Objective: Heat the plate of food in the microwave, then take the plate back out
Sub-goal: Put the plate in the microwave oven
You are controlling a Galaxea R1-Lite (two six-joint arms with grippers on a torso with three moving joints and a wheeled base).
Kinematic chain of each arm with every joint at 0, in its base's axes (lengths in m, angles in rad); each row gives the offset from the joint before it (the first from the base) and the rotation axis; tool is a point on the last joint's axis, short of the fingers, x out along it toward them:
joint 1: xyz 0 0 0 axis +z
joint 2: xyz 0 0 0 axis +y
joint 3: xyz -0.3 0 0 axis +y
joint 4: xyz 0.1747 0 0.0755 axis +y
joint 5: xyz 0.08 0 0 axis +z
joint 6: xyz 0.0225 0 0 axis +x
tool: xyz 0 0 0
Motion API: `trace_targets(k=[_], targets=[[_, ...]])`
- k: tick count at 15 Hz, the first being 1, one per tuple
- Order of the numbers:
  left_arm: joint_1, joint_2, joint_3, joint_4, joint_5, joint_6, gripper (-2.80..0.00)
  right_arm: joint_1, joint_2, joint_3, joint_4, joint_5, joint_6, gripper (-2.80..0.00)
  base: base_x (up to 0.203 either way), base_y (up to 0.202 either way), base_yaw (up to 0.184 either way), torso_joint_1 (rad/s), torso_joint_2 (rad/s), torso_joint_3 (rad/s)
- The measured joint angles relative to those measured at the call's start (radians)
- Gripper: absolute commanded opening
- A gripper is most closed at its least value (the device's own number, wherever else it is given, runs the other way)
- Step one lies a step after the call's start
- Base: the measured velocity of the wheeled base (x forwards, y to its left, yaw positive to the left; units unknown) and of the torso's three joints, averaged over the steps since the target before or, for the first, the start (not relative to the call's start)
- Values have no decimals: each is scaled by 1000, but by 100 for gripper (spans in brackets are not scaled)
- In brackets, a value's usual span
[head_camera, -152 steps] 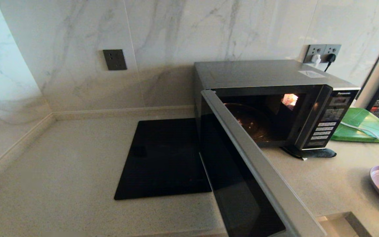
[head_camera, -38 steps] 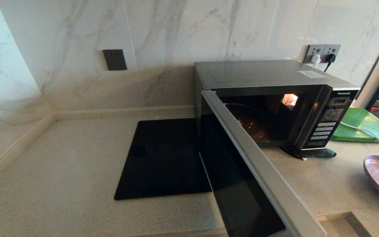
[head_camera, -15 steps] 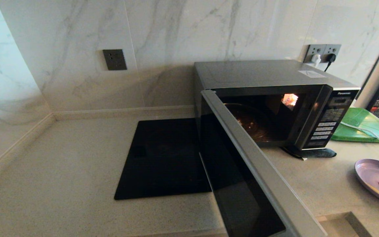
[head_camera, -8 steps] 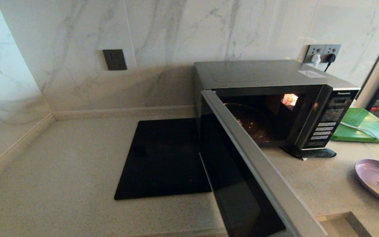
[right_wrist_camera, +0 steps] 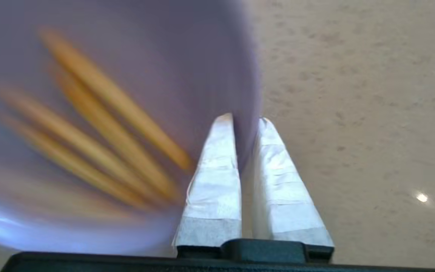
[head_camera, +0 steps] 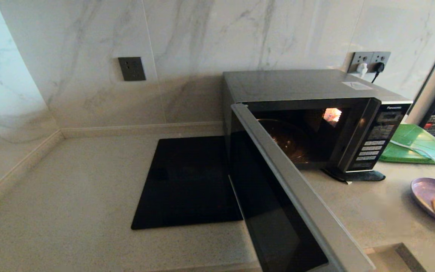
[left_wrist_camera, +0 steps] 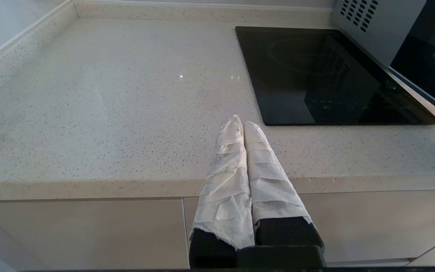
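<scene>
Right wrist view: right tool clamped on rim of plate of food, one finger inside, one outside, above speckled desk. Left tool closed, idle.

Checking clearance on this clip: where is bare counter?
Bare counter runs from the left wall to the cooktop. A smaller patch lies between the microwave and the plate of food. Tight behind: green tray and cable.
</scene>
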Motion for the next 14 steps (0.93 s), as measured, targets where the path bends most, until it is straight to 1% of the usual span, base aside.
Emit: trace_targets(k=[8, 14], targets=[[0, 0, 0, 0, -1, 0, -280, -2, -10, 3, 3, -1, -1, -280, 0, 0, 0, 0, 0, 0], [0, 0, 0, 0, 0, 0, -280, -4, -53, 10, 4, -1, -1, -280, 0, 0, 0, 0, 0, 0]])
